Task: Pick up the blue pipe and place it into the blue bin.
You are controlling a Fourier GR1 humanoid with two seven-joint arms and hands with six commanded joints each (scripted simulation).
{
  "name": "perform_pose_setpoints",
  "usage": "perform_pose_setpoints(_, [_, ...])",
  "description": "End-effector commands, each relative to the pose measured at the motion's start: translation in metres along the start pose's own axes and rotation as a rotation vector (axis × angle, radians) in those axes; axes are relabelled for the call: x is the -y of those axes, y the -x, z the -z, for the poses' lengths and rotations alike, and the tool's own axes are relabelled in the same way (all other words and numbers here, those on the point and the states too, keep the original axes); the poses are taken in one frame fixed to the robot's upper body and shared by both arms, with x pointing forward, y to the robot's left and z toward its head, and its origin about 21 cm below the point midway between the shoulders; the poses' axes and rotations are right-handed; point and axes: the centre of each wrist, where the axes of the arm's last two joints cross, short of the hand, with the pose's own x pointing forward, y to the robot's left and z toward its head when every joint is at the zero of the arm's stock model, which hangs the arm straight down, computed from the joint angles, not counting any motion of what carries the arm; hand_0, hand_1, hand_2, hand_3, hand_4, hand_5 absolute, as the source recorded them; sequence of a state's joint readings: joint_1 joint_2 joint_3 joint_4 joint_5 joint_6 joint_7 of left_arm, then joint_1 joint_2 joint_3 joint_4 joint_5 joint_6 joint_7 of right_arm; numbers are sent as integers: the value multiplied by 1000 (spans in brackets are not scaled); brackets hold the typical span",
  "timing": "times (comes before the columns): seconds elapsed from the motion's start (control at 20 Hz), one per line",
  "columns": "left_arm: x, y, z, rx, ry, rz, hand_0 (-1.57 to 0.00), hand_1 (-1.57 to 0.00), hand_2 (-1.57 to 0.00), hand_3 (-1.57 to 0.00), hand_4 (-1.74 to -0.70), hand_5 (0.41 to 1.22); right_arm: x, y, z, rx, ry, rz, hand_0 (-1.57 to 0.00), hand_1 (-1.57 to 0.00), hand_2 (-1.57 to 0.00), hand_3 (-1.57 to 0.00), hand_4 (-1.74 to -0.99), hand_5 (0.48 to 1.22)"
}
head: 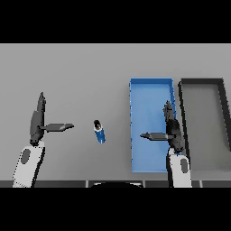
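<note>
The blue pipe [99, 132] is a short blue cylinder with a dark end, lying on the grey table between my two hands. The blue bin [150, 92] is a long shallow tray to the pipe's right. My right hand [171, 128] hovers over the bin's right side, fingers straight and thumb pointing left, holding nothing. My left hand [37, 122] is at the left of the table, well left of the pipe, fingers straight and thumb pointing toward the pipe, holding nothing.
A dark grey bin [203, 83] stands just right of the blue bin, side by side with it. The grey table [67, 72] stretches behind and between the hands.
</note>
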State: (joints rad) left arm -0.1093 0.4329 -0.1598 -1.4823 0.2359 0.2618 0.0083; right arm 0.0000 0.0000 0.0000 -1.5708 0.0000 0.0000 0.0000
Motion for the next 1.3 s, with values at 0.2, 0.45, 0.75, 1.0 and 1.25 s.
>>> perform_pose_setpoints(0.2, [-1,0,4,4,-1,0,1,1,1,1,-967,594,-2,-1,4,-4,0,0,1,1,1,1,-1210,594])
perform_pose_setpoints(0.45, [-33,-2,4,66,331,164,1,1,1,1,-971,596,10,-12,-9,107,-136,-317,1,1,1,1,-1195,588])
perform_pose_setpoints(0.75, [-33,-6,-6,122,475,167,1,1,1,1,-970,586,8,-17,-9,97,-154,-363,1,1,1,1,-1181,580])
perform_pose_setpoints(1.0, [-18,-20,-27,76,663,224,1,1,1,1,-1005,530,6,-21,-9,93,-168,-335,1,1,1,1,-1214,581])
perform_pose_setpoints(1.25, [18,-21,-45,24,813,257,1,1,1,1,-1075,472,8,-24,-10,112,-167,-328,1,1,1,1,-1219,572])
